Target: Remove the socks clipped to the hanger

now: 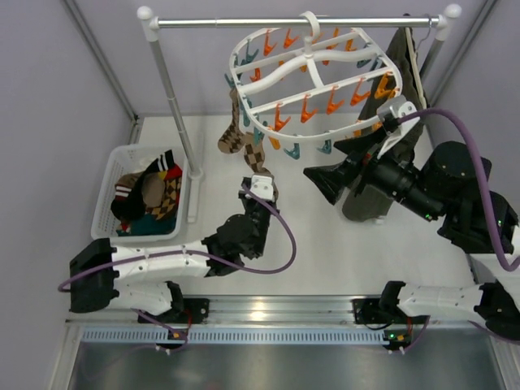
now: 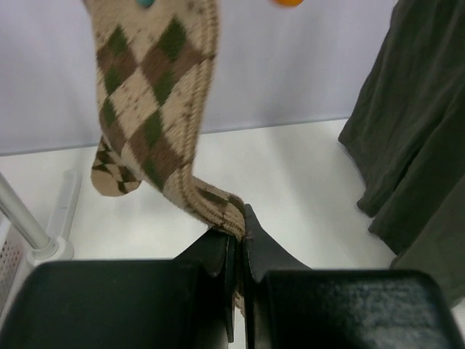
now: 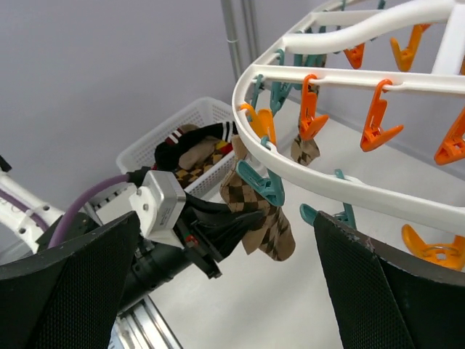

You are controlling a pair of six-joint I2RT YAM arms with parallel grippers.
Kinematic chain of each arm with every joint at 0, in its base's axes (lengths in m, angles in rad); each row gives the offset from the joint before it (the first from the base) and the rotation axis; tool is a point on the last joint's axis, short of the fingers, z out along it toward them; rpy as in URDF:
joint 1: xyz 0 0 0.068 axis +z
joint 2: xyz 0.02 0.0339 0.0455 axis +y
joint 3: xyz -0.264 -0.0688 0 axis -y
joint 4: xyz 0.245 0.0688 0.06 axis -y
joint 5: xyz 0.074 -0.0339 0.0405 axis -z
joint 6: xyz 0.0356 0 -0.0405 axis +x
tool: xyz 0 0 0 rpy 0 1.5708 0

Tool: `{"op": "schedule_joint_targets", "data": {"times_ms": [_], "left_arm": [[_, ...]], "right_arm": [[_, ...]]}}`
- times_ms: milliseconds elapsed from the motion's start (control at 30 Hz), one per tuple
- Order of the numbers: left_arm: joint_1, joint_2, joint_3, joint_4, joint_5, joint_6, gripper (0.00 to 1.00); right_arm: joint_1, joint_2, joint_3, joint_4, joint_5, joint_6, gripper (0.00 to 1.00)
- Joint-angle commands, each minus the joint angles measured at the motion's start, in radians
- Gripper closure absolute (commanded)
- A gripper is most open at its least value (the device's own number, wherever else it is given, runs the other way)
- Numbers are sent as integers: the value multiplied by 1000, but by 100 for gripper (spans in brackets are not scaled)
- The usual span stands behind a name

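The white oval hanger (image 1: 313,50) hangs by its hook from the rail, with orange and teal pegs. A brown-and-tan argyle sock (image 1: 254,156) hangs from a teal peg at its near-left rim. My left gripper (image 1: 258,192) is shut on this sock's lower end (image 2: 152,109), which is pinched between the jaws (image 2: 242,233). A second argyle sock (image 1: 231,135) hangs just behind it, also seen in the left wrist view (image 2: 109,171). My right gripper (image 1: 337,161) is open wide and empty under the hanger's near side. It looks at the rim (image 3: 349,185) and the held sock (image 3: 269,225).
A white basket (image 1: 104,203) at the left holds several socks (image 1: 154,195). The rack's left pole (image 1: 175,97) stands between the basket and the hanger. A dark olive garment (image 1: 398,73) hangs at the right, behind my right arm, also seen in the left wrist view (image 2: 414,145).
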Motion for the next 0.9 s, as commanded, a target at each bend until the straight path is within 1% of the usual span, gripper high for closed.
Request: {"op": "schedule_joint_targets", "data": {"times_ms": [0,33,167,300,367,467,533,667,867], "left_arm": [[-47,67,107,58,-45,56,100],[-53,113,145,58,-55,76,100],[-75,219,225,58,-76,102,100],[-87,310,291,58,-61,119,100],[-93,349,325,58,-58,130,100],[-98,374,351,58,-49,133,100],[-96,394,363,56,-50,133,100],[-98,403,360,57,-52,131,100],[-96,376,314,58,-49,102,100]], "right_arm": [[-9,18,43,-55,48,-13,1],[-8,21,49,-63,48,-8,4],[-8,57,93,-115,100,13,12],[-8,105,165,-190,152,21,14],[-8,124,195,-207,146,21,15],[-6,148,216,-206,108,18,20],[-8,165,230,-206,54,21,24],[-8,215,215,-154,-87,30,26],[-8,285,169,-30,-184,58,29]]}}
